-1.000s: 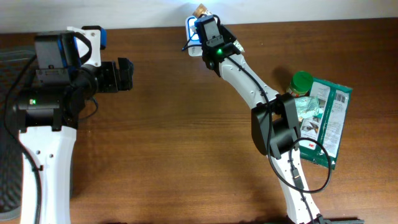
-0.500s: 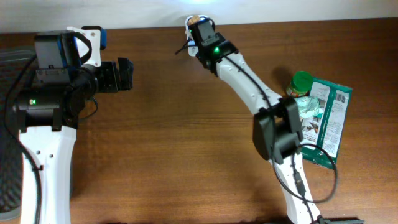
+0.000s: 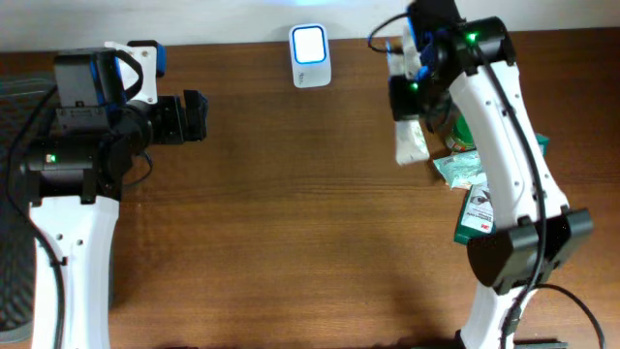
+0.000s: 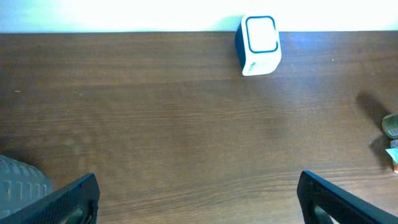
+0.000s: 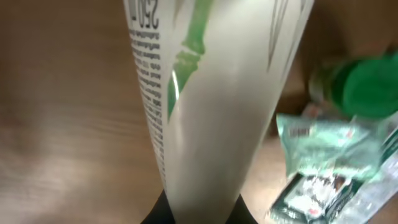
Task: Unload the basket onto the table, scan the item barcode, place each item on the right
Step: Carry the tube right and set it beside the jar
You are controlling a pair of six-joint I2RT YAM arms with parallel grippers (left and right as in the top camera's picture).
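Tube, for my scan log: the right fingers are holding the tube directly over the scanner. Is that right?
Not quite. The right fingers are holding the tube, but not over the scanner: it hangs well off to the scanner's right, beside the packets. The overhead view shows it.

Scanner [image 3: 309,44] at back edge of table [image 3: 291,213], tube [image 3: 411,141] left of packets [image 3: 457,172]
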